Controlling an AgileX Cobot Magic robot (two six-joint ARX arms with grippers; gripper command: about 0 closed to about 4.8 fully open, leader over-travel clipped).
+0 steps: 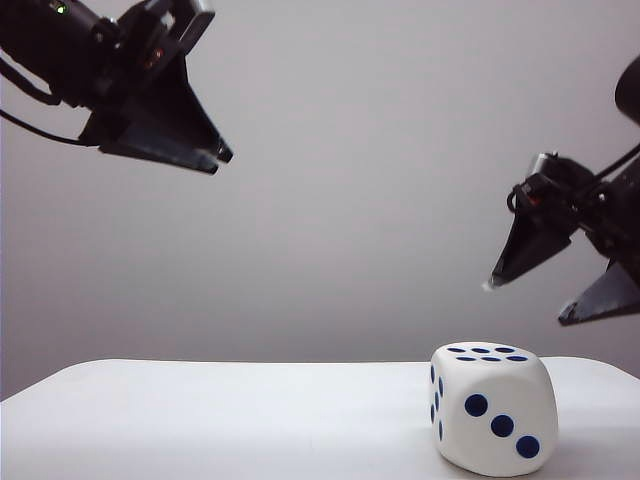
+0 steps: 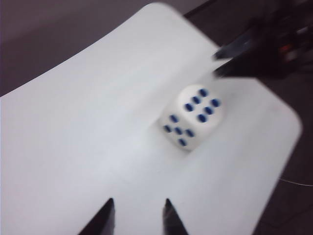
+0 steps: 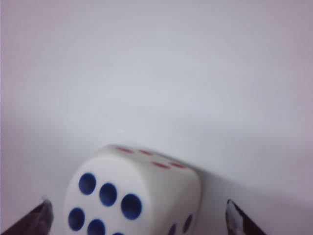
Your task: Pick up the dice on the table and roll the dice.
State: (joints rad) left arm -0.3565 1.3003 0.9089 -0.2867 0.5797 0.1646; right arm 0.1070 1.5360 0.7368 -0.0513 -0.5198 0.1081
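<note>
Exterior view: unlabelled dice [image 1: 493, 405] on table [image 1: 200, 420], left gripper [image 1: 215, 155], right gripper [image 1: 530, 298] above.

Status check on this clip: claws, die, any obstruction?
Left claw high over the table's left, partly open, empty. Right claw wide open, just above the die. Die resting on table. Nothing in the way.

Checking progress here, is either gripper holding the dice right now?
No. The dice sits on the table; left gripper hangs partly open off to the left and right gripper hangs open above it.
</note>
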